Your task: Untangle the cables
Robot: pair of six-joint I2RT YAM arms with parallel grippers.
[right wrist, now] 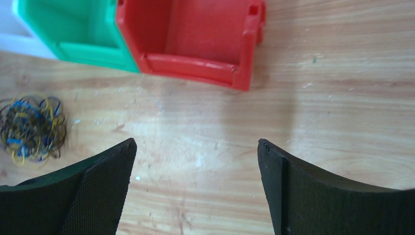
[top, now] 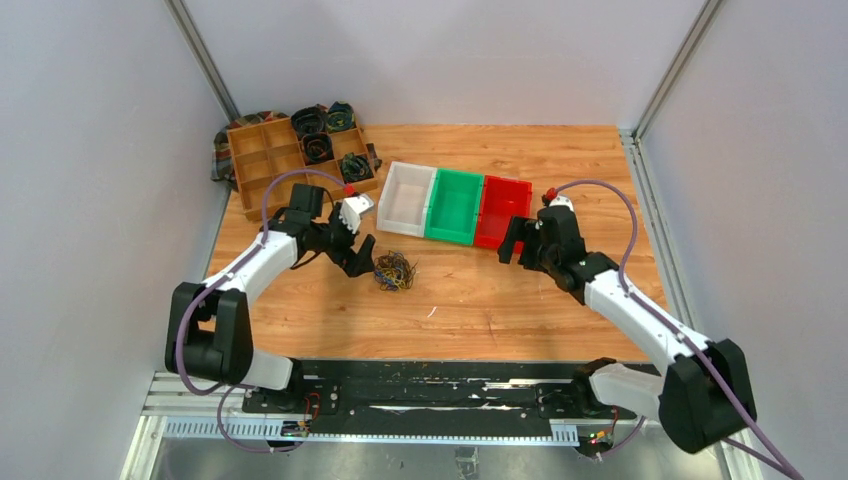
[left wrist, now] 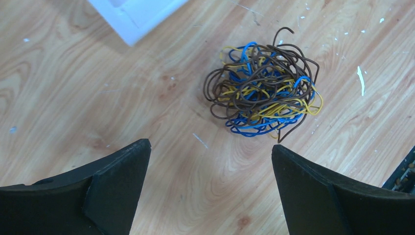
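Note:
The cables (top: 394, 270) lie as one fist-sized tangle of dark brown, blue and yellow wires on the wooden table. In the left wrist view the tangle (left wrist: 264, 88) sits just ahead of my left gripper (left wrist: 210, 147), which is open and empty. In the top view the left gripper (top: 356, 252) is just left of the tangle. My right gripper (top: 514, 246) is open and empty, well to the right of the tangle. In the right wrist view the tangle (right wrist: 32, 128) shows at the far left, away from the right gripper (right wrist: 195, 143).
Three bins stand in a row behind the tangle: white (top: 406, 198), green (top: 455, 205) and red (top: 501, 210). A wooden divided tray (top: 270, 158) with dark coiled bundles sits at the back left on a cloth. The red bin (right wrist: 195, 39) is straight ahead of the right gripper.

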